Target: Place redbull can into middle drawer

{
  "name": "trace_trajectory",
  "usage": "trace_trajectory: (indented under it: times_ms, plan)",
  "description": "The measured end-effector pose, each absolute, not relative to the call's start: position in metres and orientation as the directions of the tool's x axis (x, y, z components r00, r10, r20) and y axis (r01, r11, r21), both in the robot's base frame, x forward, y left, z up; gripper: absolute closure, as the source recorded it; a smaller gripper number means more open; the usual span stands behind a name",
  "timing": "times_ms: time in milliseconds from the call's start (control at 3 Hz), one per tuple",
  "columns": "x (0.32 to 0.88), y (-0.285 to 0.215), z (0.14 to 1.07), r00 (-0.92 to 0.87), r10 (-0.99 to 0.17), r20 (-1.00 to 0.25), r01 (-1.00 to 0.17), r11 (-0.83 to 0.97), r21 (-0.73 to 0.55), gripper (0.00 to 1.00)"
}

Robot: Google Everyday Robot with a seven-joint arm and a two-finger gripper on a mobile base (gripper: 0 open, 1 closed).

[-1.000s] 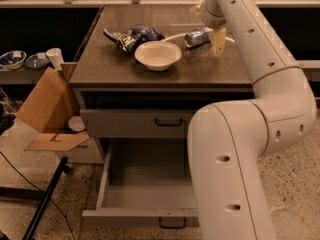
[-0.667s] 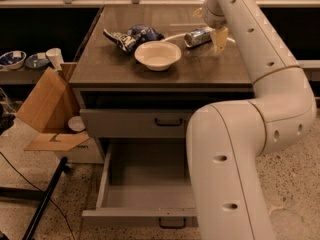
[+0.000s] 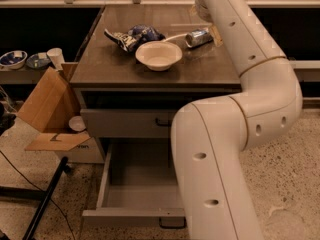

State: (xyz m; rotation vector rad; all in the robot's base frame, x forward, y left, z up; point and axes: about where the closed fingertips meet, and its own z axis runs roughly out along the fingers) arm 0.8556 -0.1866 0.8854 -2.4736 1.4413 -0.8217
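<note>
The redbull can [image 3: 198,37] lies on its side at the back right of the tabletop [image 3: 200,71], right of the white bowl [image 3: 158,54]. My gripper [image 3: 214,35] is at the can's right end, mostly hidden behind my own arm; I cannot tell whether it touches the can. The middle drawer [image 3: 142,181] stands pulled open low at the front, with nothing on its grey floor and its dark handle [image 3: 172,224] on the front edge.
A blue and white snack bag [image 3: 132,36] lies behind the bowl. The shallower drawer front [image 3: 125,123] above is shut. My white arm [image 3: 225,149] covers the drawer's right side. An open cardboard box [image 3: 47,111] and a dark stand leg [image 3: 45,204] are at the left.
</note>
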Motion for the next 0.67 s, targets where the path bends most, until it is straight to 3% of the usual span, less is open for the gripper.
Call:
trace_trajectory:
  times_ms: [667]
  plan:
    - [0.8698,-0.1718,0.8925,0.398,-0.798,0.453,-0.722,-0.577,-0.382,0.19]
